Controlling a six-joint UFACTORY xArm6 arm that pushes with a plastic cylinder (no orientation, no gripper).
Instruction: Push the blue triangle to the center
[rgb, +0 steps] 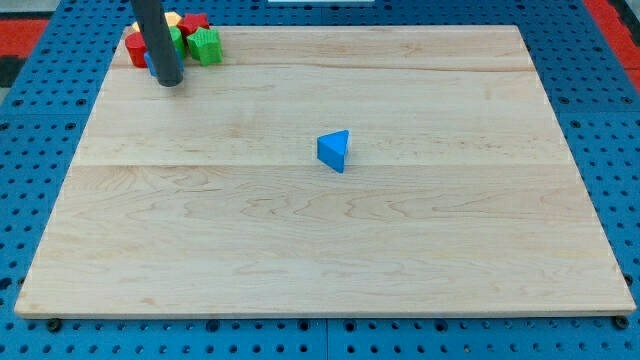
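Already the blue triangle (335, 151) sits near the middle of the wooden board (320, 250), well apart from my tip (170, 82), which stands at the view's top-left corner beside a huddle of red block (135, 48), green block (205, 45), yellow block (172, 20) and a sliver of blue block (149, 62); no fingers on this rig, only a bare rod grasping nothing. Risk as I judge it: any further shove overshoots centre. A careless sweep out of the corner could also drag a cluster block onto open board.
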